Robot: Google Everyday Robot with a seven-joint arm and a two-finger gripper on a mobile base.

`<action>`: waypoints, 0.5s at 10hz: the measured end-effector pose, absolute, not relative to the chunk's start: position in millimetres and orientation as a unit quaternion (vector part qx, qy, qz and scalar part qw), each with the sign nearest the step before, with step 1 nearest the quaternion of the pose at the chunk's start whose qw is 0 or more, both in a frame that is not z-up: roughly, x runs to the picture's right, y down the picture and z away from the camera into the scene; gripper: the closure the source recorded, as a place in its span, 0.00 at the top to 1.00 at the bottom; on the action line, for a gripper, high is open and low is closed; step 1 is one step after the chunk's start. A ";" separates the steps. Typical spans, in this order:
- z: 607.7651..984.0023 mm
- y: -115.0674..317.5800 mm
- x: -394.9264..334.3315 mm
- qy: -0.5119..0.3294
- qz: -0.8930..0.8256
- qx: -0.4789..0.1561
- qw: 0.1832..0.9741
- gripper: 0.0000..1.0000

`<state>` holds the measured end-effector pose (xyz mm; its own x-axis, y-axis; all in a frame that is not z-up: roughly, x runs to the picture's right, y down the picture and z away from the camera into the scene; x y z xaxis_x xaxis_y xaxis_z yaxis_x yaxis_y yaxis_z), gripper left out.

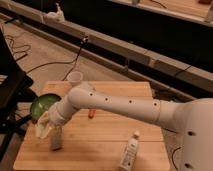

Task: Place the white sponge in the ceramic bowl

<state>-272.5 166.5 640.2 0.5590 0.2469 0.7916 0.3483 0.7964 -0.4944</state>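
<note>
At the tabletop's [107, 145] 9 o'clock edge, camera view: ceramic bowl [40, 105], green, partly covered by the arm [120, 104]. The arm reaches in from 3 o'clock. Gripper [46, 123] hangs at the bowl's 6 o'clock rim, jaws together, clamped on the white sponge [41, 131], which droops pale below them, off the tabletop. Grey block [56, 141] lies just beyond at 5 o'clock of the gripper. Cup [75, 78] at the bowl's 1 o'clock; small orange-red item [91, 114] at its 3 o'clock; white bottle [129, 153] well apart, near edge.

Step in hand, by my reading: carry phase, sponge lifted, not yet over the bowl's middle.

Next move calls for a short shift toward 12 o'clock to centre over the bowl, a descent, then release. Risk: the sponge catches the rim.
</note>
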 end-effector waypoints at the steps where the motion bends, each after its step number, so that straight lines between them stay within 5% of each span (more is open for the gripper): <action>1: 640.3 166.1 -271.9 -0.468 -0.030 -0.317 0.824 0.00; 5: 661.9 152.5 -277.6 -0.447 -0.039 -0.312 0.838 0.00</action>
<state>-277.6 152.5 661.9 0.5977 0.2140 0.7726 0.3437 0.8023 -0.4881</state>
